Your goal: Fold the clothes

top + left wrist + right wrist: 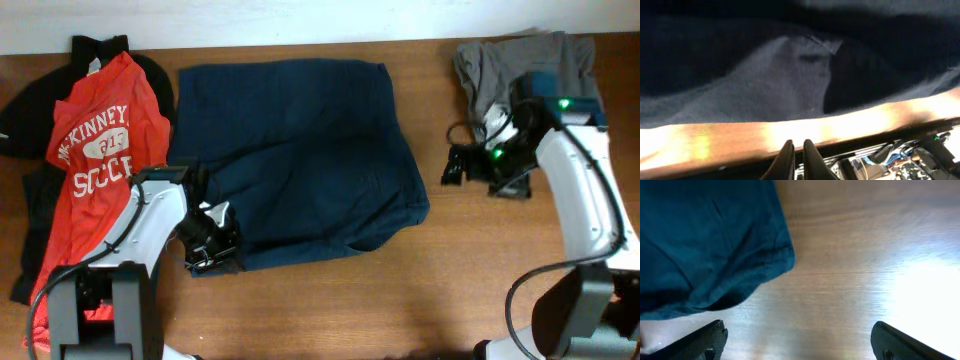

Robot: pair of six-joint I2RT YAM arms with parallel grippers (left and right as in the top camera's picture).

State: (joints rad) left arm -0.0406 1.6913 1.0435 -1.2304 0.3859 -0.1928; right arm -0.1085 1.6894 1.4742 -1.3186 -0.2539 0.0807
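Note:
The navy-blue shorts (300, 160) lie spread flat in the middle of the table, and show as dark folds (780, 65) in the left wrist view. At their near-left corner my left gripper (212, 250) (796, 150) is shut, its fingertips together with no cloth between them, over a strip of bare wood. A red T-shirt (100, 150) with white lettering lies at the far left on black pieces (30, 120). My right gripper (456, 166) (800, 340) stands wide open over bare table, right of the shorts' edge (705, 245).
A grey garment (520, 65) is bunched at the back right, just behind my right arm. Bare wooden tabletop (400, 290) runs along the front and between the shorts and the right arm.

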